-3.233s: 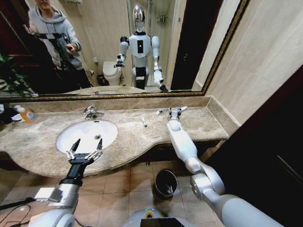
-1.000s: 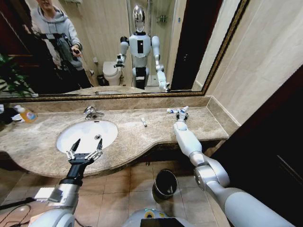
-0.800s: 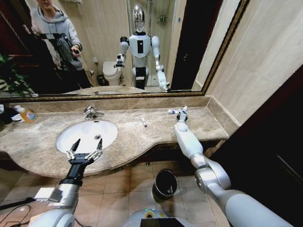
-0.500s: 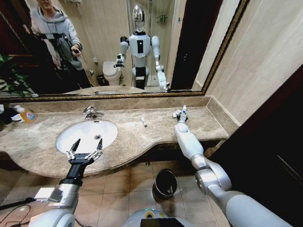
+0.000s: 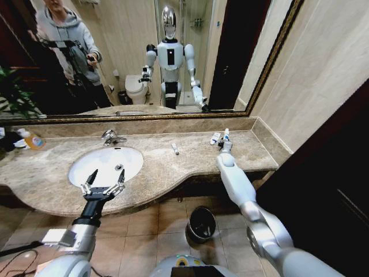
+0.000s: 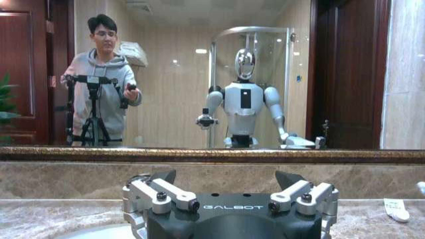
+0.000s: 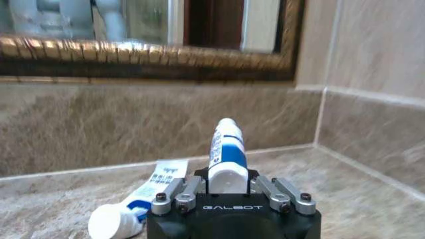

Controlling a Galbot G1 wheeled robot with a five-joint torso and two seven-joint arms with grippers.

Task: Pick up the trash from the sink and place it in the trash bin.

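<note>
since earlier: right arm has come down at the far right of the desk and closed on a blue-and-white tube; left arm has not shifted.
desk: brown marble, running under the mirror, carrying the sink at its left.
trash bin: black, on the floor tiles below the desk edge, between the two arms and well apart from the held tube.
right gripper: over the back right corner of the desk, fingers pinching the blue-and-white tube at its capped end.
left gripper: hanging at the near rim of the sink, fingers spread, holding nothing.
tube axis: long axis lies nearly level, crimped end pointing toward the mirror, cap between the fingers.
other trash: a second white tube lies flat on the desk just beside the gripper, long axis slanting toward the back wall; a small white tube lies mid-desk.
risk: the grip is at one end only, so a quick swing toward the bin may tip the tube or let it slip out onto the floor.
risk: the bin mouth is small and low; releasing too early likely misses it.
</note>
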